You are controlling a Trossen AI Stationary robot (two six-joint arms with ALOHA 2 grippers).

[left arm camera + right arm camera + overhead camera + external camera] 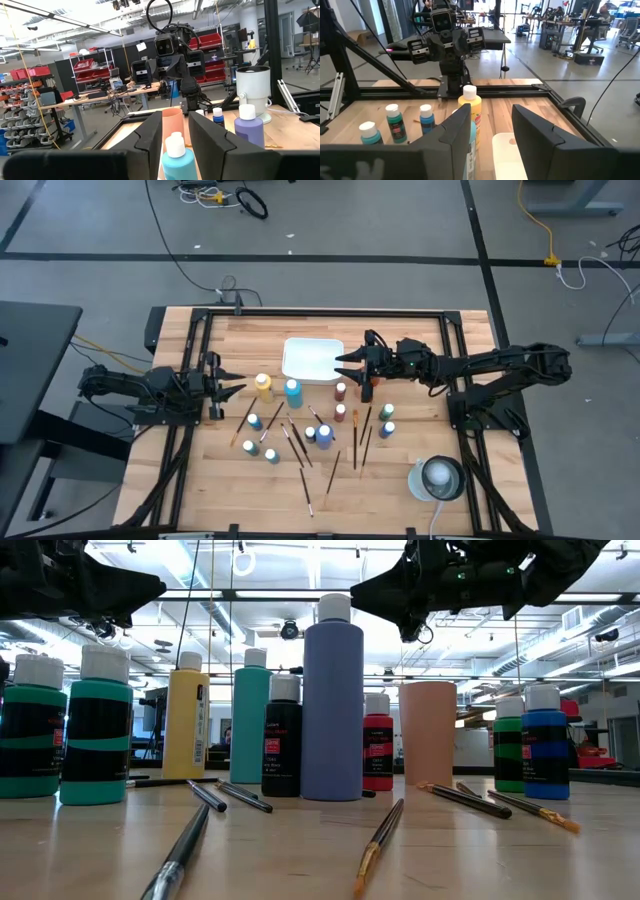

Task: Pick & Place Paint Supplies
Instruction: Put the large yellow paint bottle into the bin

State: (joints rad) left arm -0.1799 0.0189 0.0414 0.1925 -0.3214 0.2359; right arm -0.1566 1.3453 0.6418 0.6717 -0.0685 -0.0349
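On pale wood-grain table (400, 490), cylindrical plastic bottles (292, 392), slender brushes (361, 442).

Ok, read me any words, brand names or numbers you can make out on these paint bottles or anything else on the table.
No text can be read with confidence.
Yellow bottle: a pale label strip down its side, print too small to read.
Dark bottle: small white lettering, blurred.
Red bottle: label text illegible.
Green bottles: black label bands, no legible print.
Orange cup, tall lavender bottle and white tray: no text visible.
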